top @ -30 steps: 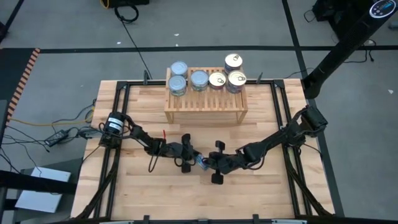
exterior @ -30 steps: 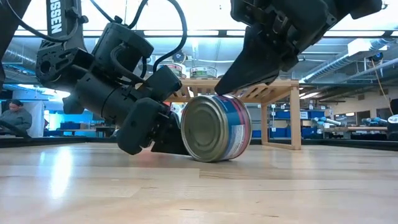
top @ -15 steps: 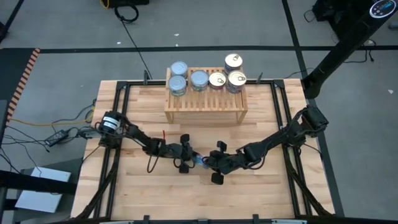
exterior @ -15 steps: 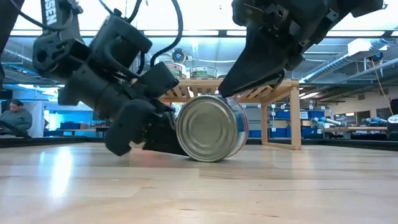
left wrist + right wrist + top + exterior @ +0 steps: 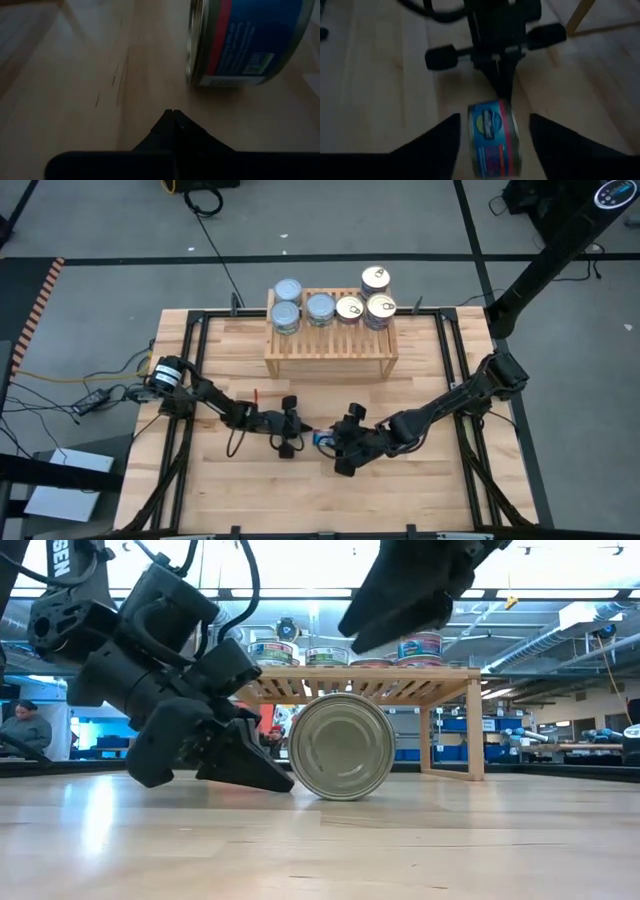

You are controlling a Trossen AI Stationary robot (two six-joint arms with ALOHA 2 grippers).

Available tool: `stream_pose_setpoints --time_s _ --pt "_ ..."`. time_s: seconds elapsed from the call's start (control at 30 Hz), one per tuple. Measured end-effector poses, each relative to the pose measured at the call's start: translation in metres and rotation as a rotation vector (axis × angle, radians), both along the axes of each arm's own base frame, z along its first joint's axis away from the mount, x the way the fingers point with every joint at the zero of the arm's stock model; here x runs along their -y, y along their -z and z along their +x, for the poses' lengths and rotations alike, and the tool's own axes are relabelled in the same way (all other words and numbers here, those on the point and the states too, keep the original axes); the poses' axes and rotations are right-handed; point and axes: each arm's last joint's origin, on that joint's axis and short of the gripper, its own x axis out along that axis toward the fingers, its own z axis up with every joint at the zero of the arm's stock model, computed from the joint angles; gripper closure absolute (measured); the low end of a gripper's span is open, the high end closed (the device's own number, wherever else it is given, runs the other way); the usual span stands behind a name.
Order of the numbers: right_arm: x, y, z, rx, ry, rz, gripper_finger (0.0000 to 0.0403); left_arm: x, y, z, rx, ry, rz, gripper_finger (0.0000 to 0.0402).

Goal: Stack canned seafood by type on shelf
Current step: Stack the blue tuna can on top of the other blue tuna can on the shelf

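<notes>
On its edge on bare planks, the blue-labelled round tin (image 5: 341,746) sits between my closed left gripper (image 5: 262,772) and open right gripper (image 5: 491,137).

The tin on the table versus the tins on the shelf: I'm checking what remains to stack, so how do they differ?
The tin on the table lies on its side, alone; the tins on the shelf stand upright, lids up, grouped together. The first rests on the tabletop, the others on the shelf. All are short round cans.
</notes>
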Motion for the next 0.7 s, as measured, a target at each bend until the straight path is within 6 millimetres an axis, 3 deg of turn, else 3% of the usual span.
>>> stream_pose_setpoints --time_s 0.13,0.27,0.57,0.7 --pt "0.004 0.002 0.000 -0.021 0.012 -0.006 0.0114 0.001 0.001 -0.003 0.011 0.004 0.005 0.0398" --pt "0.008 0.002 0.001 -0.035 0.005 -0.031 0.0083 0.000 0.000 -0.002 0.031 0.016 0.042 0.0398" --pt "0.008 0.023 0.005 -0.113 -0.032 -0.124 0.0080 0.000 -0.001 -0.002 0.042 0.011 0.040 0.0398" --pt "0.006 0.019 0.008 -0.106 -0.039 -0.106 0.0077 0.000 -0.001 -0.002 0.043 0.009 0.040 0.0398"
